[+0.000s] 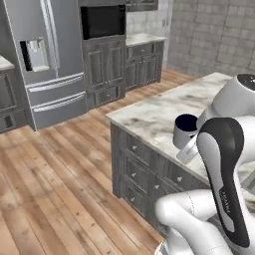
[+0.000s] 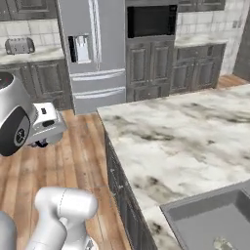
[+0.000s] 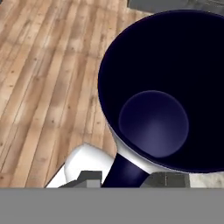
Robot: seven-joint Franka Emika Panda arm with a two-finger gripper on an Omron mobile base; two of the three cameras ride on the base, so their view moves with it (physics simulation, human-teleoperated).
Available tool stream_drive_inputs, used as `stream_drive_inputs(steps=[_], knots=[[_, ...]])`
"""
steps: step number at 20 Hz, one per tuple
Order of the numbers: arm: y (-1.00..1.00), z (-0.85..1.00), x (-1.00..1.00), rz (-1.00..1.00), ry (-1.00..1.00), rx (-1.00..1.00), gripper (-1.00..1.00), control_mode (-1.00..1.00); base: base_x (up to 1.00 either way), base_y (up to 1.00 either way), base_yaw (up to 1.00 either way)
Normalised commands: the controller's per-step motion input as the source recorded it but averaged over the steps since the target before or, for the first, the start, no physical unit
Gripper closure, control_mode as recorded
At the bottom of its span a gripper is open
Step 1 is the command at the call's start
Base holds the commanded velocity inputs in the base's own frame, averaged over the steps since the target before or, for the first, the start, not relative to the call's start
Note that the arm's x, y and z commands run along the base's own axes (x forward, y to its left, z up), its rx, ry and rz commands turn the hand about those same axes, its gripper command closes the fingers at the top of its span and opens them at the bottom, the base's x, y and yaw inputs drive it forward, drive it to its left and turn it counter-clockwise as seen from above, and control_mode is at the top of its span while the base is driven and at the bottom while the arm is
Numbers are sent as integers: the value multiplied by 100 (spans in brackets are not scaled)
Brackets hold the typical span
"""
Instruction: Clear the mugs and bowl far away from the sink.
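Holding a mug (image 3: 170, 94) tight, the gripper (image 3: 124, 175) has its fingers pinched on the handle, both tips outside the dark cup. From the left base view the mug (image 1: 185, 130) is by the front edge of the marble counter (image 1: 164, 112), w/ the arm (image 1: 226, 174) in front of it, so I can't tell if it sits on the top or hangs just above. The hand view shows wood floor (image 3: 48, 74) right under one side of the cup.

What could go wrong: the grip is only on the handle, so a fast swing could make the mug slip, tip & drop to the floor. Letting go too near the edge could do the same. The sink (image 2: 215, 219) is close by, so putting it down here is prob not far enough
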Motion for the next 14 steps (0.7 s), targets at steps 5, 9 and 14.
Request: stream_drive_inputs(steps=[5,9,14], knots=[[0,0,0,0,0,0,100,100,0,17,94],[0,0,0,0,0,0,100,100,0,13,97],[0,0,0,0,0,0,100,100,0,8,98]])
